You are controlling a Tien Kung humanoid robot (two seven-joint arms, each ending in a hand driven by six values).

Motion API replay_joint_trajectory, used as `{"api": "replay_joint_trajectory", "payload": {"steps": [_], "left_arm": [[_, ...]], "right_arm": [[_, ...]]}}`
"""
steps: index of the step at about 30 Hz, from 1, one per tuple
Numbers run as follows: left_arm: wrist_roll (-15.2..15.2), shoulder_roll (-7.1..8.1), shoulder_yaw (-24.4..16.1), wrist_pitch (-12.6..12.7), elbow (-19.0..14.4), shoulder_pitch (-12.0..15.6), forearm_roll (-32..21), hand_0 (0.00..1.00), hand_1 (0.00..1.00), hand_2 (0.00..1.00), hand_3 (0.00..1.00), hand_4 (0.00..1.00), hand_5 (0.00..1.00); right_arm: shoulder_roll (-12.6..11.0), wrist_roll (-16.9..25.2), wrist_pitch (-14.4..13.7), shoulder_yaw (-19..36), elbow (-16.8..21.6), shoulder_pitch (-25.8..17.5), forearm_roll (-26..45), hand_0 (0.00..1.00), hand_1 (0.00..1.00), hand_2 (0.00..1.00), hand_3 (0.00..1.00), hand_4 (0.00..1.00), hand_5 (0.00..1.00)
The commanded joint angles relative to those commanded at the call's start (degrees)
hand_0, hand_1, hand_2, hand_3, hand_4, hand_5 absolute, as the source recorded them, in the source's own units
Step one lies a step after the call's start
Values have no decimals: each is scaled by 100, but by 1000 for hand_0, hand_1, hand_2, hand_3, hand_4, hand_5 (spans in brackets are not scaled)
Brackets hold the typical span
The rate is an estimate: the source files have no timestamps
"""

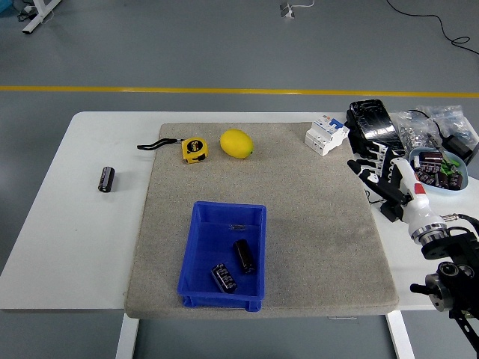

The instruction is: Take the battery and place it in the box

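A blue box (196, 250) stands on the grey mat near the table's front edge. Two black batteries lie inside it, one (243, 256) near the middle and one (224, 277) toward the front. A third black battery (107, 179) lies on the white table at the far left, off the mat. My right hand (376, 175) is at the mat's right edge, far from the box, fingers spread and holding nothing. My left arm does not show.
A yellow tape measure (194, 149) and a lemon (236, 143) lie at the mat's back. A white circuit breaker (326, 134), a black pack (374, 129), bags of parts and a bowl (441, 170) of small components crowd the right rear.
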Motion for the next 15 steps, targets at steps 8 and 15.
{"api": "replay_joint_trajectory", "payload": {"steps": [8,15], "left_arm": [[-2,-12,8,5,-2,-12,-9,612,575,627,616,620,666],[-3,-12,10,-1,-1,-17,4,612,576,628,616,620,667]], "right_arm": [[81,50,374,620,-45,-342,756,808,804,842,868,998,806],[212,-84,474,1011,-33,-538,520,813,809,847,868,998,828]]}}
